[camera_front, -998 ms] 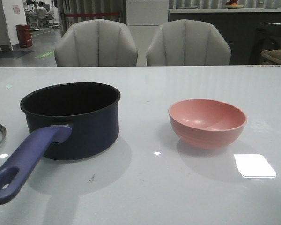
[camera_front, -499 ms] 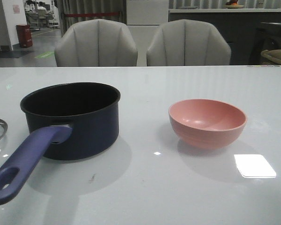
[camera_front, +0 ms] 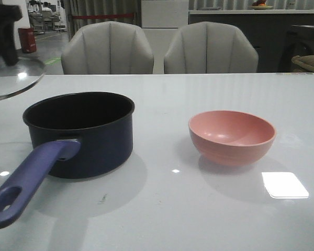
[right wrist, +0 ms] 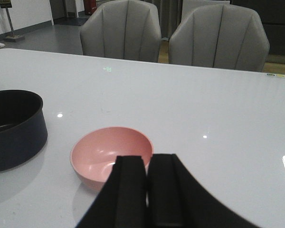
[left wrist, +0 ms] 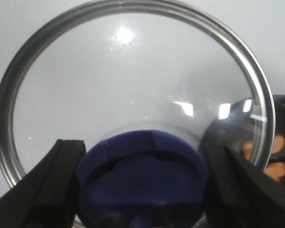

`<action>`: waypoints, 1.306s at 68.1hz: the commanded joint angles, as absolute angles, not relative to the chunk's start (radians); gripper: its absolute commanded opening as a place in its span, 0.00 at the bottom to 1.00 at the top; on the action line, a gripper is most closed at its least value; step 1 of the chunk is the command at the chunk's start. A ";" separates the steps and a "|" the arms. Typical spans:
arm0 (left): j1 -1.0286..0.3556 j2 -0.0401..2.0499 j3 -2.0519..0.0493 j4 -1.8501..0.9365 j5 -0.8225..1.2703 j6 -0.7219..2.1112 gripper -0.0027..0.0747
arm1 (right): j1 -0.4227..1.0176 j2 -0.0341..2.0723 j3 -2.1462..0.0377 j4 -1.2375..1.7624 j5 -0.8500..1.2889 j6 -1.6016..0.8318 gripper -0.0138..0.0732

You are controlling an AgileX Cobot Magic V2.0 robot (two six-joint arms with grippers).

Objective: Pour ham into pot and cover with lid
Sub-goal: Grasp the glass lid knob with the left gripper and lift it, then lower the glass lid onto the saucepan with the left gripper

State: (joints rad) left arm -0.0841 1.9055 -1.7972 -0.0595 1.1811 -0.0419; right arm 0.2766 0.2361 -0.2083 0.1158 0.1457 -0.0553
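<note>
Gripping the lid by its dark blue knob, the left gripper held it aloft, the pot below and to its right with ham inside. The right gripper hung closed and empty on the near side of the pink bowl. An off-centre descent risked the rim catching the pot's edge.

Navy pot with purple-blue handle; salmon-pink bowl; clear lid, dark blue knob; orange ham

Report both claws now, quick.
Left claw: shut on the lid, gripping its knob.
Right claw: shut, holding nothing.
</note>
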 commanded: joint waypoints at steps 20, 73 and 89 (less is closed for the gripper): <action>-0.356 1.877 -1.871 -0.083 1.230 0.000 0.34 | 0.276 0.245 -0.237 0.106 0.070 -0.066 0.34; -0.387 1.915 -1.852 -0.126 1.270 0.000 0.36 | 0.276 0.245 -0.237 0.106 0.070 -0.066 0.34; -0.388 1.913 -1.836 -0.126 1.270 0.000 0.36 | 0.276 0.245 -0.237 0.106 0.070 -0.066 0.34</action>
State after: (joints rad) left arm -0.3791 1.9692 -1.8094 -0.1116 1.2471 0.0000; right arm 0.2766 0.2361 -0.2083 0.1158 0.1457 -0.0553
